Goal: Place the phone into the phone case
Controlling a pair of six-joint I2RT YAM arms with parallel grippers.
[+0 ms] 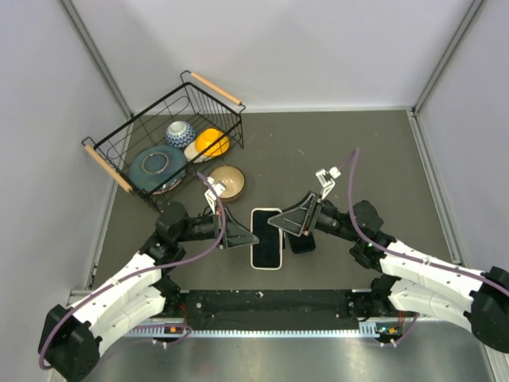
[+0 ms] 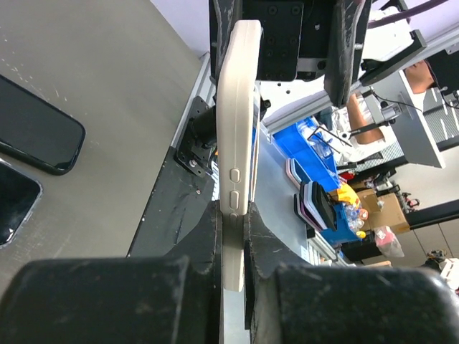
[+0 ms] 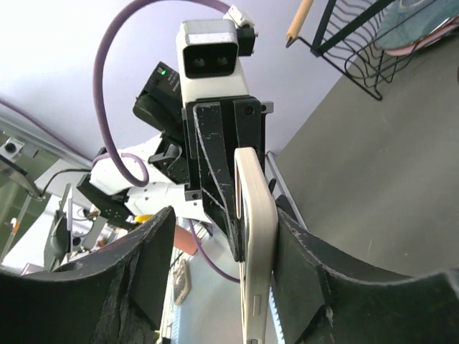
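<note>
The cream phone case [image 1: 267, 237] is held level above the table centre, and the dark face of the phone [image 1: 268, 236] shows inside its rim. My left gripper [image 1: 242, 237] is shut on the case's left edge. The left wrist view shows the case [image 2: 237, 107] edge-on, pinched between both fingers of that gripper [image 2: 234, 215]. My right gripper [image 1: 285, 225] is at the case's right edge. In the right wrist view its jaws [image 3: 224, 229] stand open: the case [image 3: 258, 215] lies against the right finger [image 3: 308, 265], and the left finger [image 3: 136, 265] is well apart.
A black phone [image 1: 302, 241] lies on the table below the right gripper; the left wrist view shows two dark phones [image 2: 36, 132] [image 2: 11, 201] on the mat. A wire basket [image 1: 127, 135] holding dishes stands at the back left, with a tan bowl [image 1: 227, 181] beside it.
</note>
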